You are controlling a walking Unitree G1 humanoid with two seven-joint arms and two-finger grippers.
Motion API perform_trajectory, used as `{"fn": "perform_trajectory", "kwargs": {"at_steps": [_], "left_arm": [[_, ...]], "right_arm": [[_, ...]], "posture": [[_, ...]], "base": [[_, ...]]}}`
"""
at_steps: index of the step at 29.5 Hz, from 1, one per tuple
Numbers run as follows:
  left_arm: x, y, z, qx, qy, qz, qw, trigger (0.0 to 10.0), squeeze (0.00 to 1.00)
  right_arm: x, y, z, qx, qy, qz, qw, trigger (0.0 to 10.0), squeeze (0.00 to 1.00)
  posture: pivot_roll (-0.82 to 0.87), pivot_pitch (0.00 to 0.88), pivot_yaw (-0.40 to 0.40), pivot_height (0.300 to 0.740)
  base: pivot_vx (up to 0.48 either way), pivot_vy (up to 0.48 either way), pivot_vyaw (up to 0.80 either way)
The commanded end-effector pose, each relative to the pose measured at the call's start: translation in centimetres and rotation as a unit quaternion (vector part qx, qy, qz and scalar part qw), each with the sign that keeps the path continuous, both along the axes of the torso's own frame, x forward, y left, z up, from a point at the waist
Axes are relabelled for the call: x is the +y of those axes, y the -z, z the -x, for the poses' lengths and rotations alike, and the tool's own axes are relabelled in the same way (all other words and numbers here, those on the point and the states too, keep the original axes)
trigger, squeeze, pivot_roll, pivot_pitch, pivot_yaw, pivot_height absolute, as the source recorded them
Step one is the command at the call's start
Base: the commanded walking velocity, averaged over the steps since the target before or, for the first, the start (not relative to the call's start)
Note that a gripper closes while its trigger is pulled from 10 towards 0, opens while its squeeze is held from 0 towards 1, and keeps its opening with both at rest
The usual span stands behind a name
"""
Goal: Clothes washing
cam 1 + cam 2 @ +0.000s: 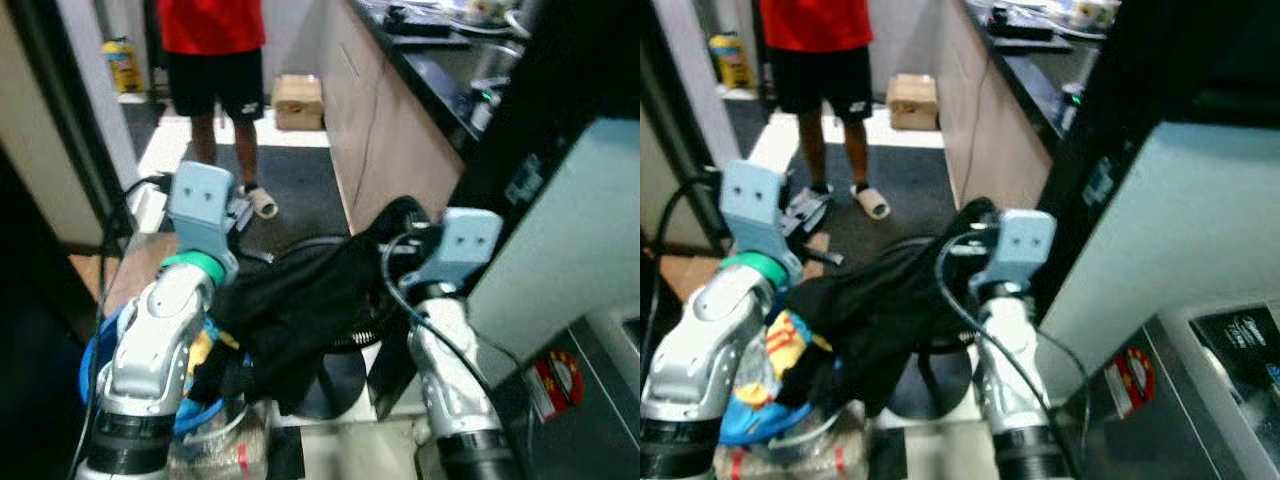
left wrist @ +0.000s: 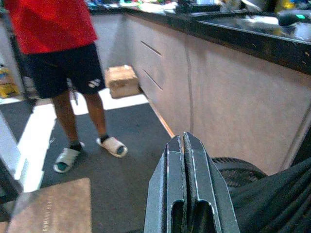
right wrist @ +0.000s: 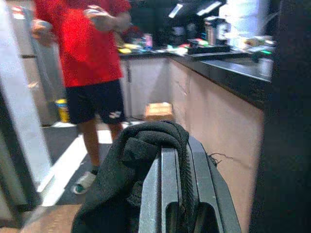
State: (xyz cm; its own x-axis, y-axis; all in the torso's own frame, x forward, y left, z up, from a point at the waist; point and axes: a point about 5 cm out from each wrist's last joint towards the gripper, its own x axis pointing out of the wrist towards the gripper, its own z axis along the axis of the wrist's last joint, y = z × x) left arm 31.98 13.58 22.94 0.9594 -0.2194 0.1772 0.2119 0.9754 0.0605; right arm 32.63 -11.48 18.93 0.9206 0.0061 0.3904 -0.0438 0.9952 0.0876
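Note:
A black garment (image 1: 300, 310) hangs bunched between my two arms, in front of the pale counter on the right. My right gripper (image 3: 177, 148) is shut on a fold of that garment (image 3: 146, 141), which drapes over its fingertips. My left gripper (image 2: 183, 138) is held up at the left, its fingers (image 2: 170, 160) pressed together with no cloth seen between them; the garment's edge (image 2: 277, 199) lies just beside it.
A person in a red shirt and black shorts (image 1: 212, 50) stands ahead on the dark floor. A long counter (image 1: 420, 60) runs along the right, a cardboard box (image 1: 298, 100) at its far end. A blue basket (image 1: 88, 370) with colourful items sits at lower left.

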Motion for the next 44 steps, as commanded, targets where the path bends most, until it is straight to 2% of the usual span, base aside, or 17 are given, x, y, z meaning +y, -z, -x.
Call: {"fn": "perform_trajectory", "kwargs": {"at_steps": [1,44], "left_arm": [[-0.19,0.19,0.02,0.005,0.005,-0.005,1.0,10.0,0.0],[-0.14,-0.47,-0.06,-0.005,0.003,-0.003,1.0,10.0,0.0]], "right_arm": [[-0.32,-0.64,0.02,-0.013,0.008,-0.008,1.0,10.0,0.0],[-0.31,-1.57,-0.06,-0.025,0.008,-0.01,1.0,10.0,0.0]], "posture": [[0.15,0.0,0.019,0.74],[0.15,0.0,0.018,0.74]], "base": [[0.0,0.0,-0.8],[0.0,0.0,-0.8]]}}
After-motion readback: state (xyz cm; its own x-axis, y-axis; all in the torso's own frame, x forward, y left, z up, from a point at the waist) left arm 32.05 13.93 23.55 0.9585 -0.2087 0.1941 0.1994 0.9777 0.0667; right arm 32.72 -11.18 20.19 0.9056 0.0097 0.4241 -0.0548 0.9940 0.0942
